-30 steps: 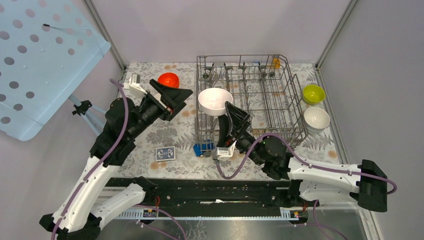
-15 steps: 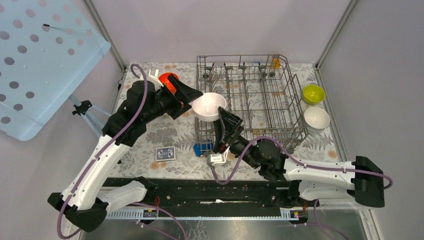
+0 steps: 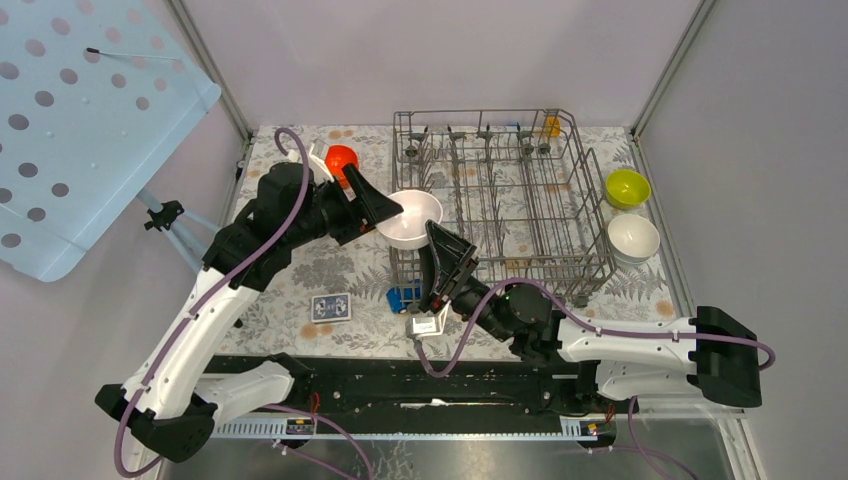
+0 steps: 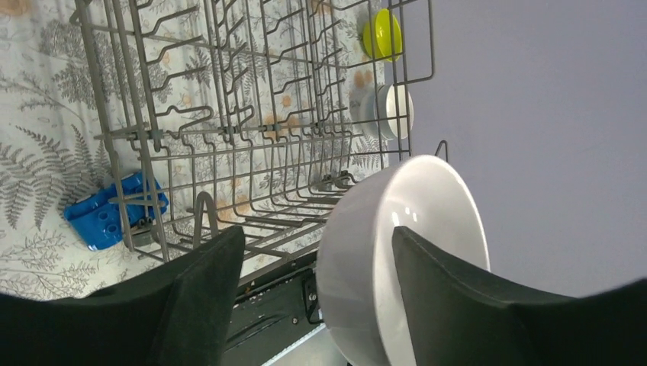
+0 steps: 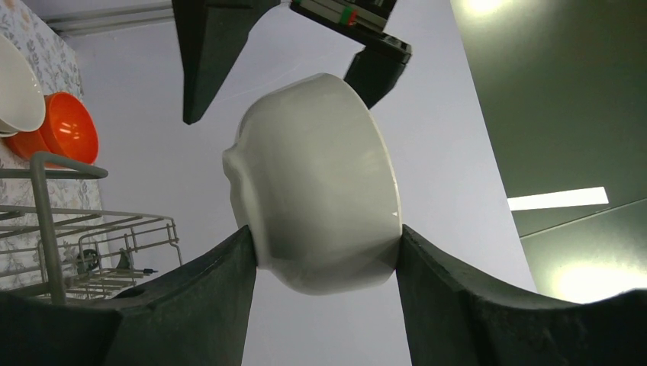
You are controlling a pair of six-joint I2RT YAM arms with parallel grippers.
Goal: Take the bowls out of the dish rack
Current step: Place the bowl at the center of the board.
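A white bowl (image 3: 412,215) (image 5: 320,198) hangs above the near left corner of the dish rack (image 3: 520,190). My right gripper (image 3: 440,240) (image 5: 324,229) is shut on it, with one finger on its rim and the other on its base. My left gripper (image 3: 393,213) (image 4: 317,232) is open and straddles the rim of this bowl (image 4: 381,252): one finger is inside it and the other stands clear outside. An orange-red bowl (image 3: 342,157) (image 5: 72,126) sits left of the rack. A yellow-green bowl (image 3: 627,187) and another white bowl (image 3: 633,237) sit to its right.
A blue toy car (image 3: 405,297) (image 4: 107,217) lies at the rack's near left corner, with a small patterned card box (image 3: 331,307) further left. A pale bowl (image 5: 15,84) shows beside the orange-red one in the right wrist view. Grey walls enclose the table.
My right gripper moved the white bowl slightly left, at the rack's left edge. The left arm came down to this bowl's rim, and its jaws have narrowed.
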